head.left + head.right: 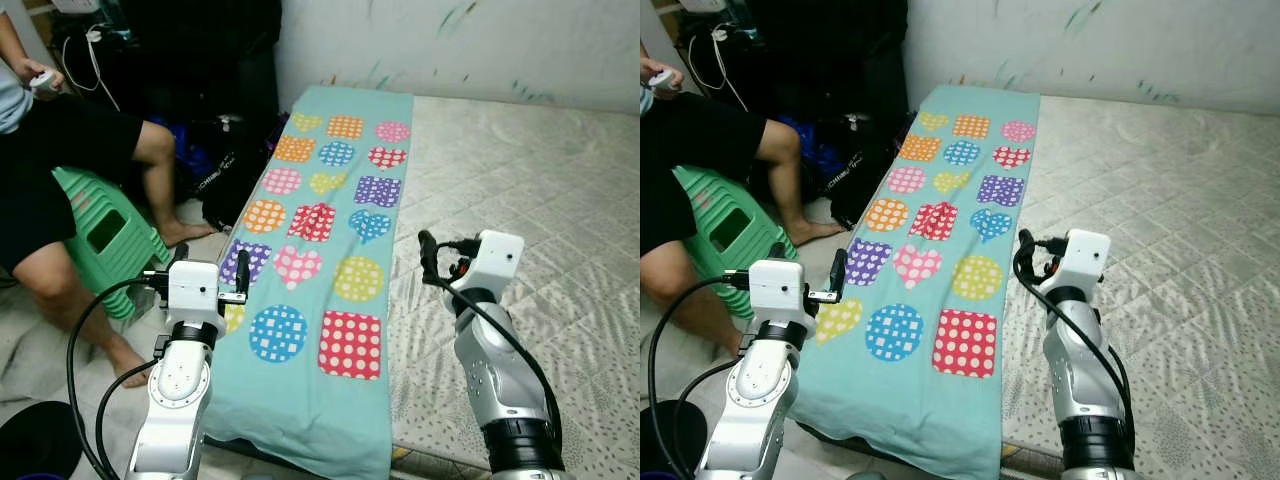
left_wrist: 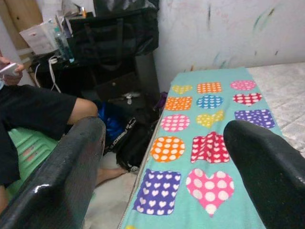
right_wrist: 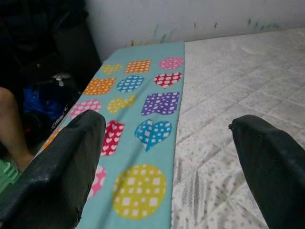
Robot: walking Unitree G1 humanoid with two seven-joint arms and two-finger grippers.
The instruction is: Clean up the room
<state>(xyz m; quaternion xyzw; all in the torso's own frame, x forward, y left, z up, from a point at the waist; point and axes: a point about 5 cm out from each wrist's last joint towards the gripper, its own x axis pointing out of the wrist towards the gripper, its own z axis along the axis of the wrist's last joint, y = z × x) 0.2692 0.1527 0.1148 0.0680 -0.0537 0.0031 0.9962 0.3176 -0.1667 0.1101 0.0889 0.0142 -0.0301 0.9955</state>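
Note:
A teal blanket printed with dotted hearts, squares and circles lies flat along the left side of a grey quilted mattress, its near end hanging over the mattress edge. My left gripper is open and empty, held over the blanket's near left edge. My right gripper is also open and empty, hovering just right of the blanket's right edge, above bare mattress. In the wrist views, the left gripper and right gripper each show two wide-apart black fingers with the blanket stretching away between them.
A person sits on a green plastic stool left of the bed, legs reaching toward the mattress. A black bag and dark clutter stand by the wall corner. A black round object lies on the floor at near left.

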